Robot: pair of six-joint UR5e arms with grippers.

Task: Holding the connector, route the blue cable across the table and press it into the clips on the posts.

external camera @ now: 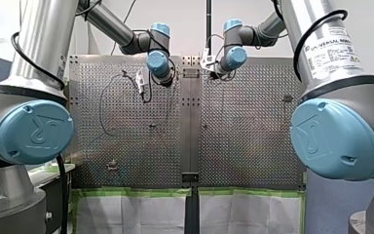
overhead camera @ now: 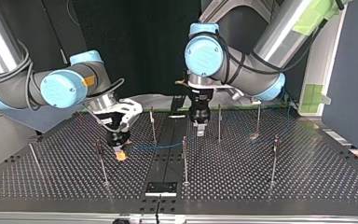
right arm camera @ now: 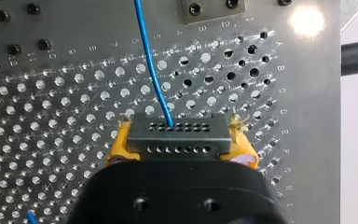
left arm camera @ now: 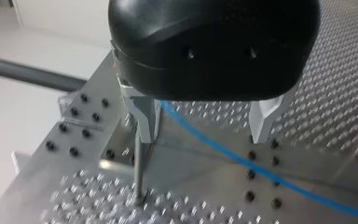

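- Right gripper [right arm camera: 181, 140] pinches a dark grey rectangular connector [right arm camera: 177, 133] between its yellow pads [right arm camera: 119, 140]. The pads press on the connector's two short ends, low over the perforated metal table [right arm camera: 51, 116].
- A thin blue cable [right arm camera: 151, 70] leaves the connector's upper row of holes and runs ahead of the gripper across the table, toward a bolted metal plate [right arm camera: 213, 9].
- From across the table I see my right arm entering at the top view's left, its gripper pointing down beside the centre seam. The cable stretches from it over the seam toward the view's right.
- My left gripper [left arm camera: 204, 126], black with metal fingers [left arm camera: 142, 119], hangs over the table with those fingers spread wide, holding nothing.
- The cable passes on a slant beneath it, crossing the gap between the two fingers.
- One finger sits right against the top of a thin metal post [left arm camera: 139, 168] that stands upright in the table.
- Further upright posts [overhead camera: 275, 158] stand well apart across the table in the top view. I cannot tell whether the cable is seated in any clip.
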